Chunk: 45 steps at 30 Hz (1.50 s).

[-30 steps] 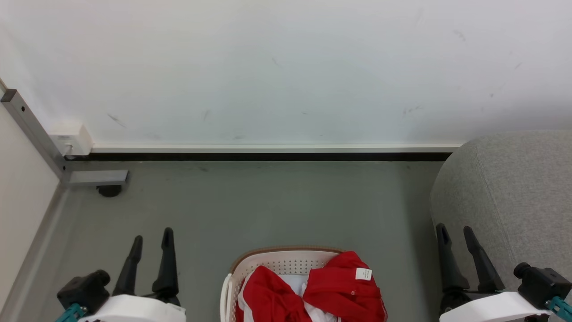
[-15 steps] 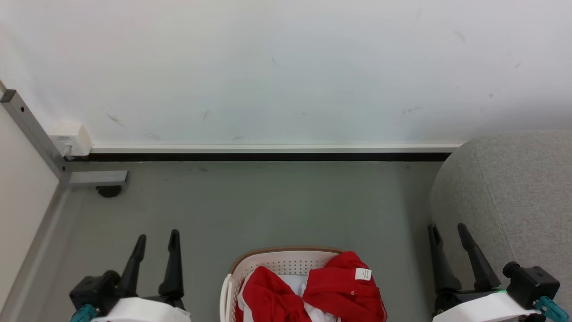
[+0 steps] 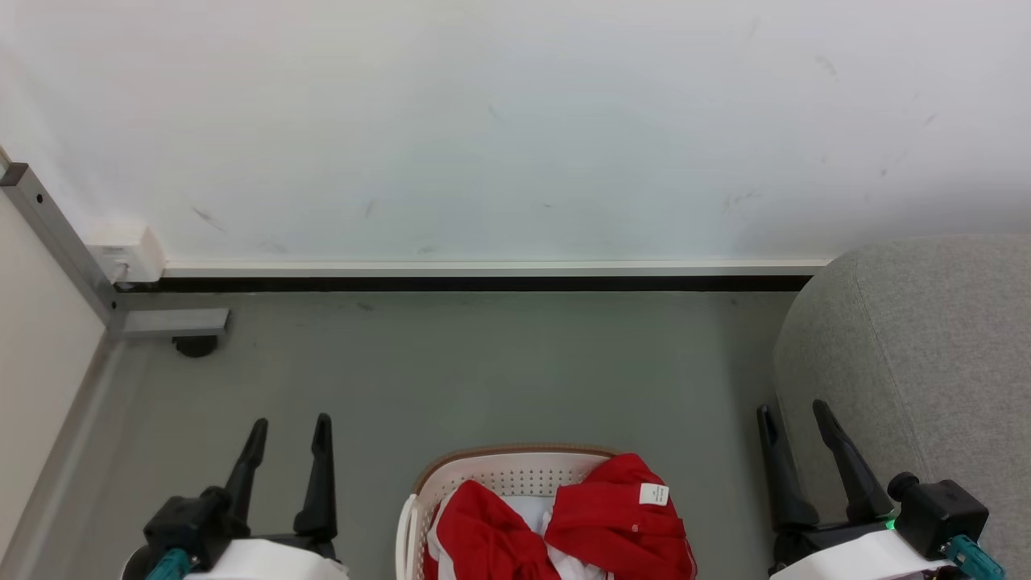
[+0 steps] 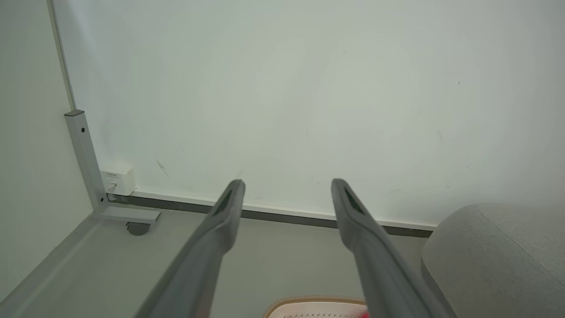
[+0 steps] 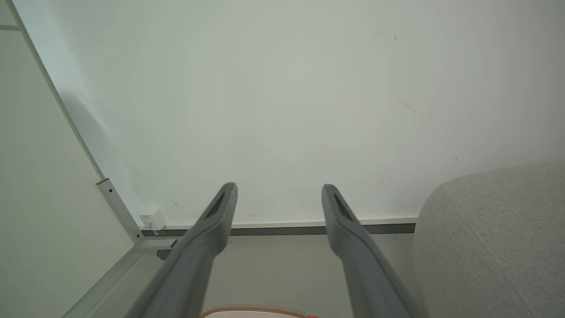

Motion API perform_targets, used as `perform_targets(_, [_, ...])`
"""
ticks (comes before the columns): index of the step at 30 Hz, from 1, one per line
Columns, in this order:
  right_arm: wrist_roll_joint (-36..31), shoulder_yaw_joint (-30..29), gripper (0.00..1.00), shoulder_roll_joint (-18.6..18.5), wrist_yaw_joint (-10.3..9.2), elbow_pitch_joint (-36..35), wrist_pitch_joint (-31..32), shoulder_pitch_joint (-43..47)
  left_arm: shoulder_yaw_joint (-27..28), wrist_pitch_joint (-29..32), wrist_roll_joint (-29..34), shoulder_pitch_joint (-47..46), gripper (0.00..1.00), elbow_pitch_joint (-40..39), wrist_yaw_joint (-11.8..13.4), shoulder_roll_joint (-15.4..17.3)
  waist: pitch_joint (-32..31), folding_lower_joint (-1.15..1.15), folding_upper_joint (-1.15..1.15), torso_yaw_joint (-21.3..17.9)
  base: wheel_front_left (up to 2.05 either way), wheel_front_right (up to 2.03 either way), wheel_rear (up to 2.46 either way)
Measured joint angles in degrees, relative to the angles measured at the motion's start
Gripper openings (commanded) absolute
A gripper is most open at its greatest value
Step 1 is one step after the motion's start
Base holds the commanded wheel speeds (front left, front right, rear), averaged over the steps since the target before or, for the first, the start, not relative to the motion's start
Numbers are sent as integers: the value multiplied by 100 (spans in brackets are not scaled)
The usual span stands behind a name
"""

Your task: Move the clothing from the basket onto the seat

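Observation:
The cream basket (image 3: 515, 463) with its brown rim stands on the floor at the bottom middle of the head view. Red clothing (image 3: 620, 519) with white panels and a small white label is heaped inside it. The grey seat (image 3: 934, 346) rises at the right. My left gripper (image 3: 291, 432) hangs open left of the basket, with nothing between its fingers. My right gripper (image 3: 793, 416) is open too, between the basket and the seat's front corner. In the left wrist view the open gripper (image 4: 287, 187) points at the wall, with the basket rim (image 4: 315, 302) low down and the seat (image 4: 494, 260) at right.
A white wall with a dark baseboard (image 3: 483, 283) closes the far side of the grey floor. At the left stand a pale partition panel and its grey metal foot (image 3: 173, 322), with a white socket box (image 3: 129, 250) behind. The right wrist view shows the seat (image 5: 490, 247).
Both grippers have drifted inward toward the basket, the left one rightward and the right one leftward, both still open. The basket, clothing and seat have not moved.

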Motion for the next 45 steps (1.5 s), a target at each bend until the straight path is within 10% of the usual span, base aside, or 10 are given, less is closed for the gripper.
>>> perform_targets(45, [-439,71,100,-11,0,24,-188,-45,-34,-207,337,-44,100,101,-11,12,-82,0,0,-23,0,0,0])
